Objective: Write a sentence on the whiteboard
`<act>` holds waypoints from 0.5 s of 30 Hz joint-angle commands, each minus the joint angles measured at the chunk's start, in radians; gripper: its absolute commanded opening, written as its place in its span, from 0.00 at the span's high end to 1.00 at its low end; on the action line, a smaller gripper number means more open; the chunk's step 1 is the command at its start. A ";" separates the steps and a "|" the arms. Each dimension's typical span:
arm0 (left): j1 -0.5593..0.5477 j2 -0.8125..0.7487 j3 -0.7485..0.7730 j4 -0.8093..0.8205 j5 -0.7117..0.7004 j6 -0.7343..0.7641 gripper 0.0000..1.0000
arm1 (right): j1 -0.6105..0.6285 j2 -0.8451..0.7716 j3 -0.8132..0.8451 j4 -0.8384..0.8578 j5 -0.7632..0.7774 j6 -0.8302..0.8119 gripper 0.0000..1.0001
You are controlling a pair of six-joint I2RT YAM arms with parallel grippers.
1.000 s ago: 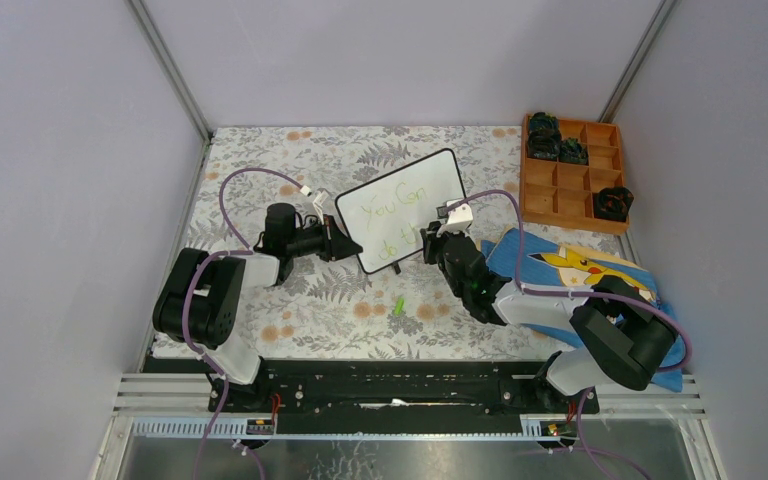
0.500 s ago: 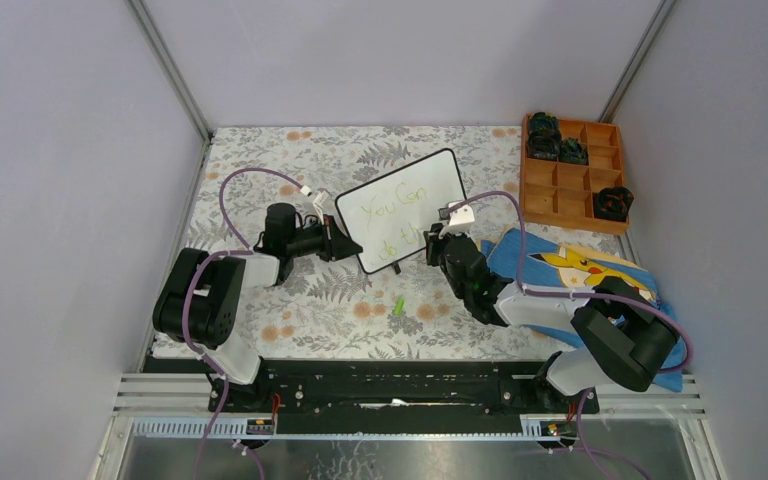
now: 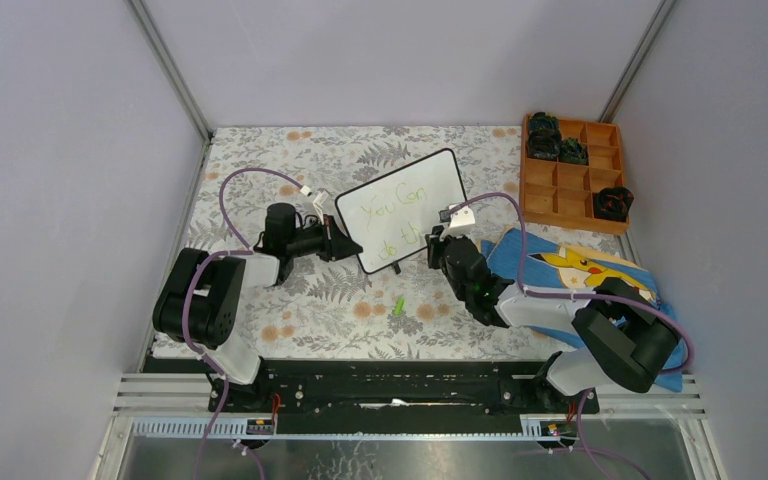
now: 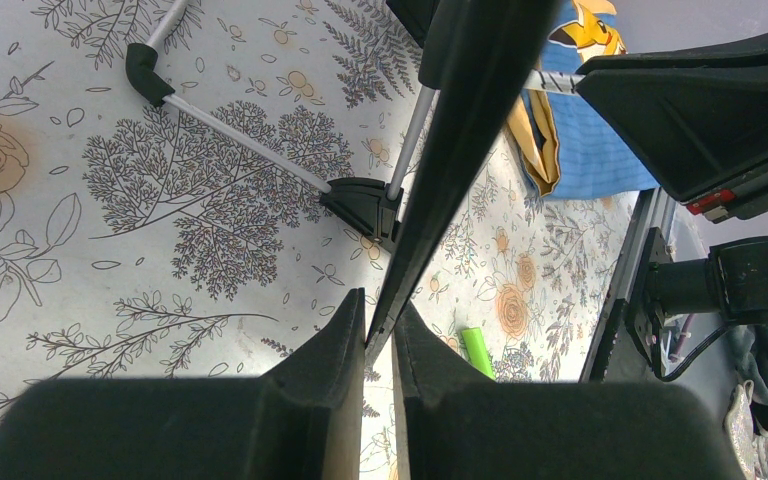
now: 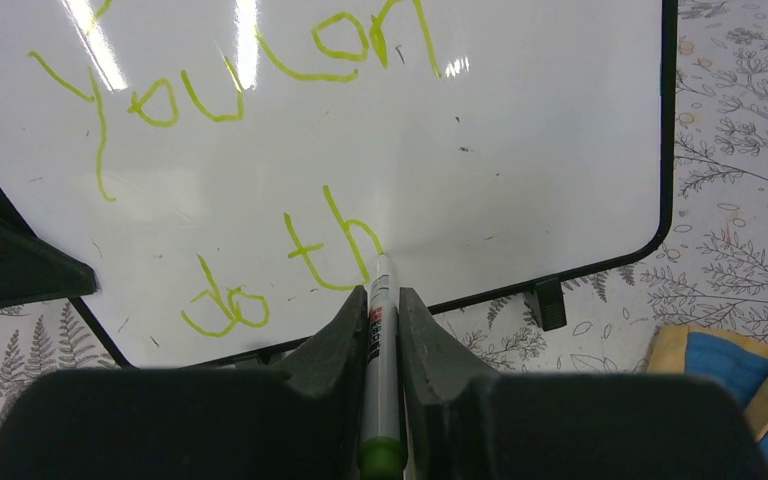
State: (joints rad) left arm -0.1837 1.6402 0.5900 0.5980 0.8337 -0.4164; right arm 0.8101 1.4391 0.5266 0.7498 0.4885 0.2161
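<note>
The whiteboard (image 3: 405, 205) stands tilted on its small black feet on the flowered table cover. My left gripper (image 3: 343, 243) is shut on its lower left edge; in the left wrist view the black frame (image 4: 460, 130) runs between the fingertips (image 4: 380, 330). The sentence (image 3: 397, 213) reads "You Can" above "do th" in light green (image 5: 348, 235). My right gripper (image 5: 381, 300) is shut on a marker (image 5: 381, 340), whose tip touches the whiteboard (image 5: 520, 120) at the foot of the "h". A green cap (image 3: 398, 306) lies on the table in front of the board.
A wooden compartment tray (image 3: 526, 170) with dark items stands at the back right. A blue and yellow Pikachu cloth (image 3: 570, 265) lies under my right arm. Grey walls close in the table on three sides.
My right gripper has shifted a little to the right along the lower line with the marker. The left gripper and the board have not moved.
</note>
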 commanded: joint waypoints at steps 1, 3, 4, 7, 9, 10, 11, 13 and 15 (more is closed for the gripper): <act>-0.006 0.027 -0.002 -0.093 -0.093 0.033 1.00 | -0.014 -0.023 -0.001 -0.036 0.016 0.011 1.00; -0.006 0.027 -0.001 -0.093 -0.093 0.033 1.00 | -0.012 -0.023 0.005 -0.057 0.016 0.013 1.00; -0.006 0.028 -0.001 -0.093 -0.093 0.033 1.00 | -0.013 -0.024 0.008 -0.062 0.016 0.015 1.00; -0.005 0.028 -0.001 -0.093 -0.093 0.031 1.00 | -0.012 -0.029 0.004 -0.058 0.017 0.017 1.00; -0.006 0.028 -0.003 -0.093 -0.093 0.031 1.00 | -0.013 -0.045 0.002 -0.049 0.021 0.018 1.00; -0.006 0.028 -0.002 -0.093 -0.093 0.033 1.00 | -0.013 -0.060 -0.002 -0.041 0.023 0.017 1.00; -0.006 0.027 -0.004 -0.093 -0.093 0.033 1.00 | -0.012 -0.075 -0.007 -0.034 0.024 0.016 1.00; -0.006 0.029 -0.001 -0.093 -0.094 0.033 1.00 | -0.014 -0.112 -0.008 -0.023 0.025 0.011 1.00; -0.006 0.030 -0.001 -0.093 -0.093 0.031 1.00 | -0.013 -0.132 -0.005 -0.011 0.033 0.000 1.00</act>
State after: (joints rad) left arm -0.1837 1.6402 0.5900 0.5980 0.8341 -0.4164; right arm 0.8089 1.3823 0.5137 0.6865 0.4885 0.2241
